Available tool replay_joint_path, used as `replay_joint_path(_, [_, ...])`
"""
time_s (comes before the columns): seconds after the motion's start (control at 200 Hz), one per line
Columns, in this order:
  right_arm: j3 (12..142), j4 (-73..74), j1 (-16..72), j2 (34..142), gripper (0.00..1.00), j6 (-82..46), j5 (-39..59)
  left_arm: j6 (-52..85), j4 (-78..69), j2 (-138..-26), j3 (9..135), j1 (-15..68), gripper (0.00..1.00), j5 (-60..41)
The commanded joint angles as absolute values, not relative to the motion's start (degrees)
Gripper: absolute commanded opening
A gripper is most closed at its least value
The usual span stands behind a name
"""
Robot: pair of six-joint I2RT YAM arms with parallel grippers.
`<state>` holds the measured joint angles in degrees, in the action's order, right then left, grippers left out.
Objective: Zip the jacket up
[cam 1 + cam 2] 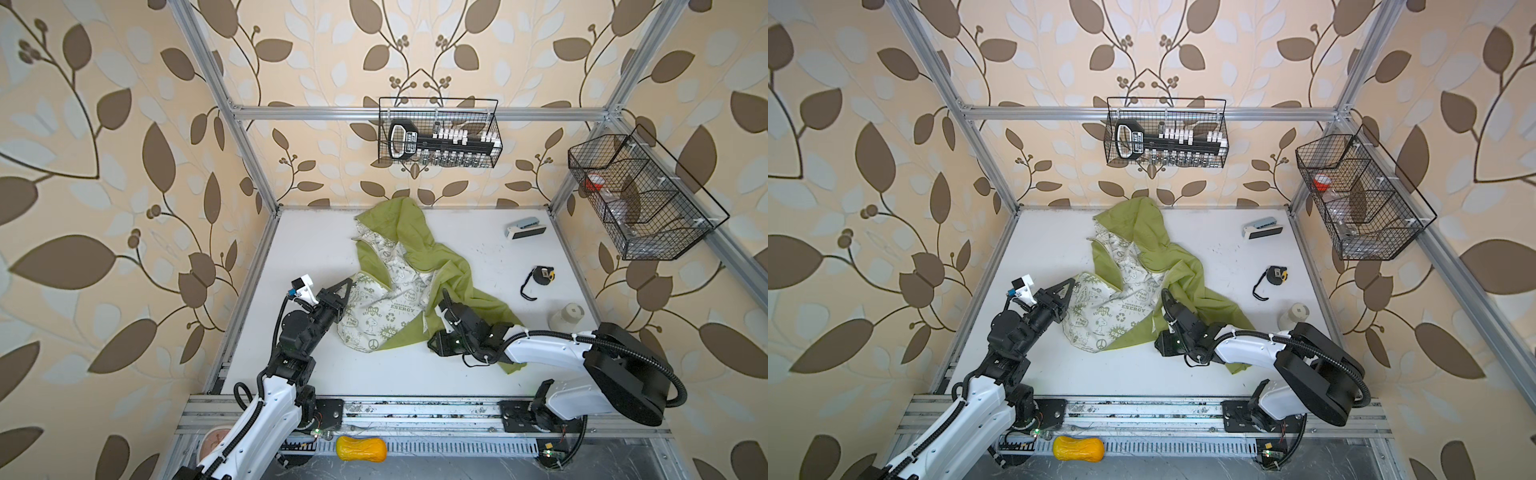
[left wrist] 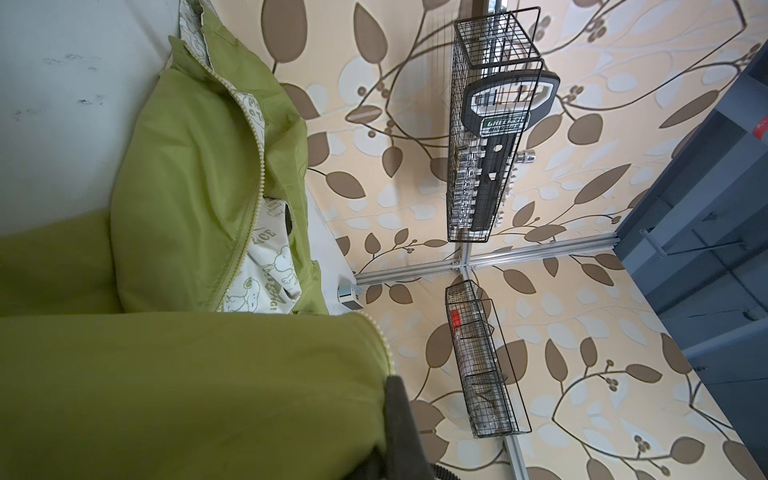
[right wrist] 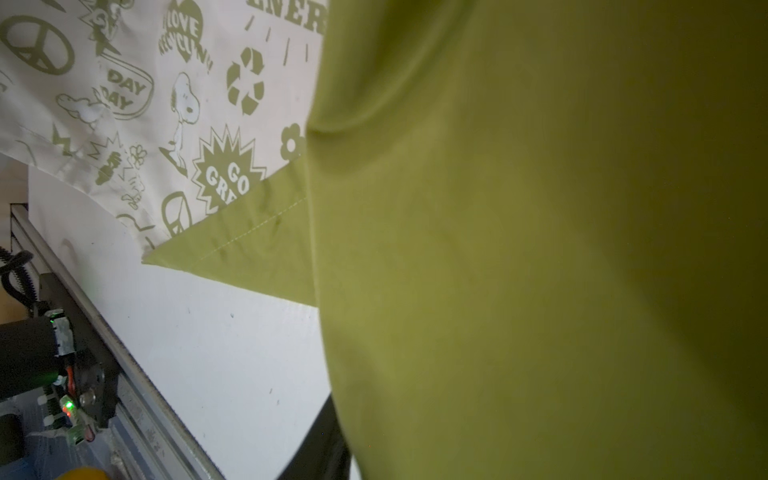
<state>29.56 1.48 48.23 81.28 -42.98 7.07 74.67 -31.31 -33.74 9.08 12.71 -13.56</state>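
The olive-green jacket [image 1: 415,249] [image 1: 1154,245] lies open on the white table [image 1: 316,365], its printed white lining [image 1: 382,311] facing up and the hood toward the back wall. My left gripper [image 1: 349,284] [image 1: 1071,284] is shut on the jacket's left front edge and holds it raised. In the left wrist view green fabric [image 2: 187,374] presses against one dark finger [image 2: 399,428], and zipper teeth [image 2: 259,178] run along a fold. My right gripper [image 1: 432,347] [image 1: 1158,345] sits low at the jacket's right hem. Green cloth [image 3: 540,249] drapes over its jaws, leaving one finger [image 3: 324,449] showing.
A grey stapler-like device [image 1: 521,228], a black tape measure [image 1: 542,274] and a white bottle [image 1: 567,318] stand on the table's right side. Wire baskets hang on the back wall [image 1: 438,133] and the right frame [image 1: 640,199]. A yellow squash [image 1: 360,449] lies on the front rail.
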Motion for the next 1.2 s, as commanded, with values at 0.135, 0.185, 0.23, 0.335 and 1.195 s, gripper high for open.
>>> replay_joint_path(0.135, [27.23,5.74,48.18,80.71,0.27,-46.46,6.31,73.65,-32.38,-32.31,8.71,12.73,0.00,-14.94])
replay_joint_path(0.185, [26.95,6.02,48.21,80.76,0.25,-46.56,6.41,73.67,-32.06,-31.93,8.70,12.71,0.00,-14.86])
replay_joint_path(0.23, [26.78,6.36,48.07,80.85,0.23,-46.57,6.46,73.64,-31.78,-31.58,8.69,12.75,0.00,-14.90])
replay_joint_path(0.335, [26.15,7.63,47.66,81.49,0.19,-46.89,7.10,73.65,-31.00,-30.96,8.55,12.75,0.00,-14.68])
replay_joint_path(1.195, [36.05,39.61,42.54,74.09,0.00,-55.63,3.29,78.90,-57.32,-45.10,12.61,12.84,0.00,-18.20])
